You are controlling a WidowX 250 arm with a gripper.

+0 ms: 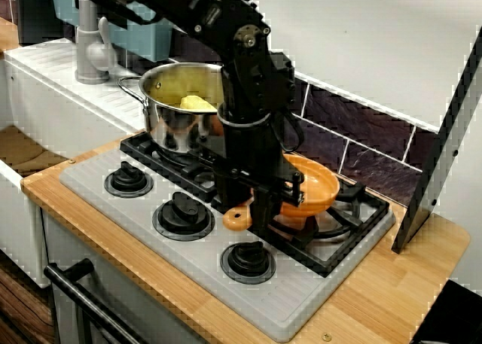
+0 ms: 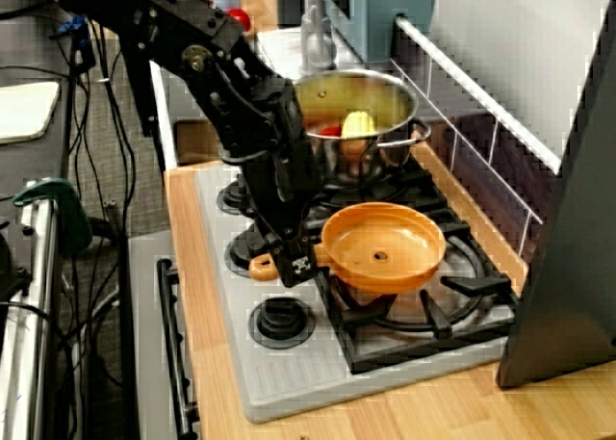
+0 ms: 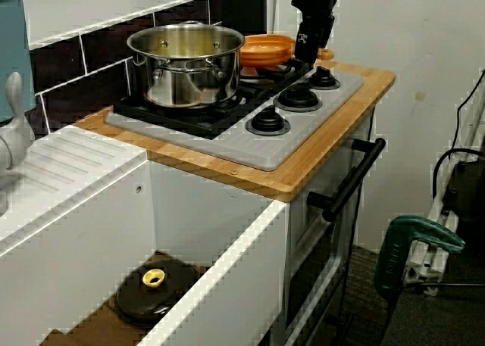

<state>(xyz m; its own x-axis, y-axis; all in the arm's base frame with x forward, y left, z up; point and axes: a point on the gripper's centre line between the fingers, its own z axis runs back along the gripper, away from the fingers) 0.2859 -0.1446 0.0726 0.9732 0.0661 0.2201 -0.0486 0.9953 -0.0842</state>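
Orange pan: shallow, round, plastic-looking, with a small dark spot in the middle of its base. It has a short flat handle with a rounded end. The pan is over the burner of the black grate that lies farther from the sink, and its handle points out toward the row of knobs. I cannot tell whether its base rests on the grate or sits just above it. The pan has nothing in it.

Gripper: black, coming down from above, with its jaws closed onto the pan handle between the bowl and the rounded end. The front view shows the same: fingers clamped around the handle and the orange end sticking out beside them.

Steel pot: shiny, with two side handles and no lid, on the burner nearer the sink, just beside the pan but apart from it. Inside it are a yellow piece and a red piece lying against each other. I cannot tell what food either one is.

Three black knobs sit in a line on the grey stove plate, in front of the grate. The middle knob is just beside the gripper.

Wooden counter surrounds the stove plate. The view from the sink side shows the white sink, with a dark round lid with a yellow knob lying flat on its bottom. A grey faucet stands behind the sink.
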